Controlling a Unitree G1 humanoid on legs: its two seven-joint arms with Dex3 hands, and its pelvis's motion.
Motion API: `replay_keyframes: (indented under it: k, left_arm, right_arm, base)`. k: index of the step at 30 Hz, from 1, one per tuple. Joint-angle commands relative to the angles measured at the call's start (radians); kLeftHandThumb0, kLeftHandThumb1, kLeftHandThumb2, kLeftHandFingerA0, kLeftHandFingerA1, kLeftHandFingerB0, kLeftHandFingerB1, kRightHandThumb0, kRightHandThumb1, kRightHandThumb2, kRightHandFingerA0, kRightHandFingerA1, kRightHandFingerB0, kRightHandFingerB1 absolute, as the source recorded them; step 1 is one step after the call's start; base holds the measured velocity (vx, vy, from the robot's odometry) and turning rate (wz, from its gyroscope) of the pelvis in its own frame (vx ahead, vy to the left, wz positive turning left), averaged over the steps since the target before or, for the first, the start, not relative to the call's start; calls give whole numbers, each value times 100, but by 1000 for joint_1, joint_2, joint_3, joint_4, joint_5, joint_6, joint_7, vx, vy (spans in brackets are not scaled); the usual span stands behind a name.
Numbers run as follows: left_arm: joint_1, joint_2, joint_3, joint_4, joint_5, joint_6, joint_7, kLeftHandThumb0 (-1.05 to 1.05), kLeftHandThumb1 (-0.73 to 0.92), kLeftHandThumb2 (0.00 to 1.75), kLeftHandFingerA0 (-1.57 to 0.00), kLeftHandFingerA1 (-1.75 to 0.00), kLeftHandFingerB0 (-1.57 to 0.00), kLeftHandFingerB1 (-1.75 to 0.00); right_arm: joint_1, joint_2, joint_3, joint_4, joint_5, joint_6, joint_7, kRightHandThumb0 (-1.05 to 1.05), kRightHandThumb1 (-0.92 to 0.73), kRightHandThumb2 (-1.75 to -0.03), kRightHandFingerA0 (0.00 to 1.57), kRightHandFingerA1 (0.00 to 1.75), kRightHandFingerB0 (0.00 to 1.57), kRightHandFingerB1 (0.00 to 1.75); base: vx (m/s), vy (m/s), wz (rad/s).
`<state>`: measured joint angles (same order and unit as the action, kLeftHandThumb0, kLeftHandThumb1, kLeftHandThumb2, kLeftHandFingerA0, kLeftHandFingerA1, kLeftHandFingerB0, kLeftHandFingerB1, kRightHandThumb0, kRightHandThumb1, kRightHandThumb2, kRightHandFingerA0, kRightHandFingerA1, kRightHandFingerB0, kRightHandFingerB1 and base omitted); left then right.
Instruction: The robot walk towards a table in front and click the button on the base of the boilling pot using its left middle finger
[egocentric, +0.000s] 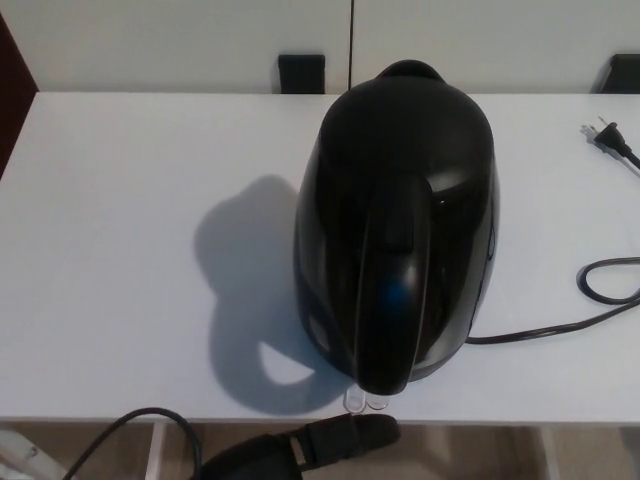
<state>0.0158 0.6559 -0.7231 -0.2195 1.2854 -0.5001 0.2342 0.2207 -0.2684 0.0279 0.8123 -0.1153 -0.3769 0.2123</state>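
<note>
Just below the button (365, 401) hovers the left hand (330, 440) (finger state unclear)

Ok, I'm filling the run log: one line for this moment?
left hand: just below switch | kettle: upright on table | plug: unplugged

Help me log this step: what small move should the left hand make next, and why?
Probably lift the left hand slightly up and forward. Its finger lies just below the table edge, under the clear button that juts from the kettle base, not yet on it.
</note>
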Motion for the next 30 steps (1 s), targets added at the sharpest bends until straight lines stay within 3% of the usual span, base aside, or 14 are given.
replay_keyframes:
  k: [1, 8, 13, 14, 15, 20, 25, 26, 27, 30]
  left_arm:
    - [-5, 7, 15, 11, -7, -21, -8, -83, 84, 66, -26, -34, -24, -33]
    - [-26, 2, 40, 15, -13, -25, 17, -84, 83, 66, -28, -35, -25, -34]
    - [-26, 7, 56, 8, -3, -15, -15, -83, 87, 67, -21, -36, -18, -32]
    - [-27, 7, 57, 10, 0, -16, -10, -84, 86, 67, -21, -36, -20, -32]
    - [-29, 7, 59, 17, 4, -14, -3, -88, 70, 80, -18, -40, -20, -38]
    - [-28, 5, 63, 20, 5, -15, -2, -88, 70, 80, -18, -40, -20, -38]
    - [-38, -8, 64, 52, 13, -2, -7, -88, 71, 82, -17, -39, -19, -38]
    - [-41, -11, 64, 66, 10, -1, -7, -83, 87, 66, -21, -33, -24, -32]
    - [-42, -14, 64, 75, 8, 0, -7, -88, 71, 81, -19, -39, -20, -38]
    - [-44, -20, 61, 90, 11, -2, -6, -88, 71, 82, -17, -38, -20, -38]
  right_arm:
    - [6, -5, -4, -10, 5, 1, -5, -13, -61, -57, 70, 60, 60, 45]
    - [-5, -7, -2, -15, -1, 16, -15, -10, -62, -58, 70, 61, 62, 45]
    - [0, -9, 3, -16, -6, 22, -17, -8, -63, -58, 69, 58, 63, 45]
    - [0, -10, 4, -17, -8, 21, -18, -8, -63, -58, 69, 58, 63, 45]
    - [1, -11, 6, -20, -10, 23, -18, -8, -64, -58, 69, 57, 62, 44]
    - [3, -11, 7, -28, -10, 31, -16, -8, -64, -58, 69, 57, 62, 44]
    - [-3, 0, -6, -16, 5, 42, -21, -7, -62, -58, 71, 59, 64, 45]
    - [-5, -2, -3, -17, 1, 47, -20, -7, -63, -58, 66, 56, 62, 44]
    - [-6, -4, -1, -18, -4, 47, -22, -8, -62, -58, 68, 57, 63, 45]
    - [-6, -4, 2, -23, -5, 49, -22, -7, -63, -58, 68, 57, 62, 45]
  base:
    - [0, 0, 0]
    - [0, 0, 0]
    - [0, 0, 0]
    - [0, 0, 0]
    - [0, 0, 0]
    - [0, 0, 0]
    - [0, 0, 0]
    - [0, 0, 0]
    - [0, 0, 0]
    - [0, 0, 0]
